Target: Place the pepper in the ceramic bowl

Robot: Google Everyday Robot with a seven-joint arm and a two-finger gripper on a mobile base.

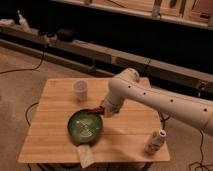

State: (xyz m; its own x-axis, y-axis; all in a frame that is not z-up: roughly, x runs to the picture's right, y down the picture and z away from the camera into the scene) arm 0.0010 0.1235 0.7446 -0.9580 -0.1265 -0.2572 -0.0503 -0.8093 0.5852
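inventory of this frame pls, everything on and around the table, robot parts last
wooden table: 1, light wood, centre of view
ceramic bowl: 1, green with paler swirl, front-left of table
pepper: 1, dark red, at the bowl's far rim, right at the gripper; mostly in view
white cup: 1, white, back-left of table
white bottle: 1, white, front-right corner of table
pale packet: 1, off-white, front edge below the bowl
cables: several, dark, on the floor at left
bench: 1, long, dark, behind the table
robot arm: 1, white, reaching in from right
gripper: 1, white, over the bowl's far-right rim
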